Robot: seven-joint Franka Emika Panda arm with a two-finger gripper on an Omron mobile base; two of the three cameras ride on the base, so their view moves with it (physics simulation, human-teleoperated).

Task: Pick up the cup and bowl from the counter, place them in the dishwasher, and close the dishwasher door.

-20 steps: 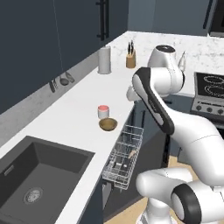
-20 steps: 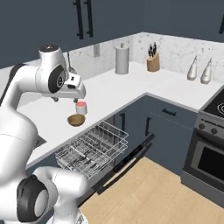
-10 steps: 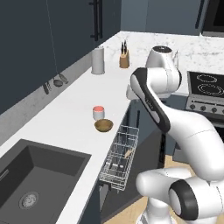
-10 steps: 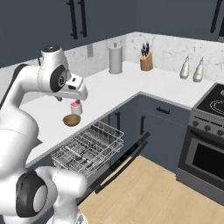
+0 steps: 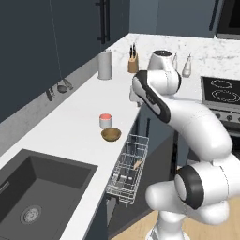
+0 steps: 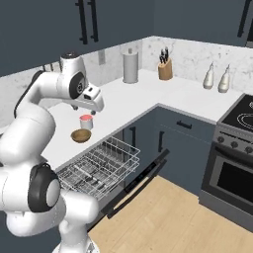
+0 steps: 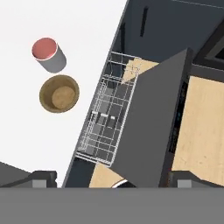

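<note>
The cup (image 5: 106, 120), grey-sided with a red top, is standing upright on the white marbled desk (image 5: 70, 126), close to the front edge. The brown wooden bowl (image 5: 111, 135) is sitting just beside it, nearer the desk edge and toward the sink side; in the hand view the two are lying close together but apart, with a thin strip of white between them. Both are resting empty side up.

Just past the desk edge, the dishwasher (image 6: 123, 173) is standing open. Its silver wire rack (image 5: 128, 168) is hanging pulled out over the floor, with a few small items lying in it that are too small to name. The dishwasher door (image 7: 151, 127), a flat dark slate-blue panel, is lying folded down below the rack over the pale wood floor (image 6: 163, 217).

The white arm is reaching over the desk, and the pincer (image 6: 94, 101) is hovering in the air above and a little to the right of the cup and bowl, well apart from both. In the hand view its two dark fingertips (image 7: 41, 177) are sitting far apart at the lower corners, so the pincer is spread and pinching nothing.

Farther back on the desk, a grey cylindrical canister (image 5: 105, 65) and a brown knife block (image 5: 133, 63) are standing near the wall. Two pale bottles (image 6: 217, 77) are standing by the steel oven (image 6: 230, 163). The dark sink (image 5: 37, 187) is lying sunk into the near end of the desk.
</note>
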